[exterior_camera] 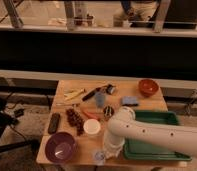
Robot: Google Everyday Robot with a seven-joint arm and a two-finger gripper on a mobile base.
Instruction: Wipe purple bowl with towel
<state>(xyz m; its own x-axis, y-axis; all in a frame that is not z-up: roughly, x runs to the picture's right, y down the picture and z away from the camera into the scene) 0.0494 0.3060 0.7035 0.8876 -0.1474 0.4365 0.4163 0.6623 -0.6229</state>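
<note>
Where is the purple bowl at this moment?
In the camera view, the purple bowl sits at the near-left corner of the table, in front of the dark remote; the gripper is just to its right.

I see the white arm point(157, 132) reaching in from the right and angling down at the front edge of the table point(127, 89). The gripper point(105, 153) sits low there, just right of the purple bowl point(60, 147) and apart from it. A pale shape at the gripper may be the towel point(98, 158); I cannot confirm this. A white cup point(92, 127) stands just behind. The green tray point(159, 119) lies partly under the arm.
</note>
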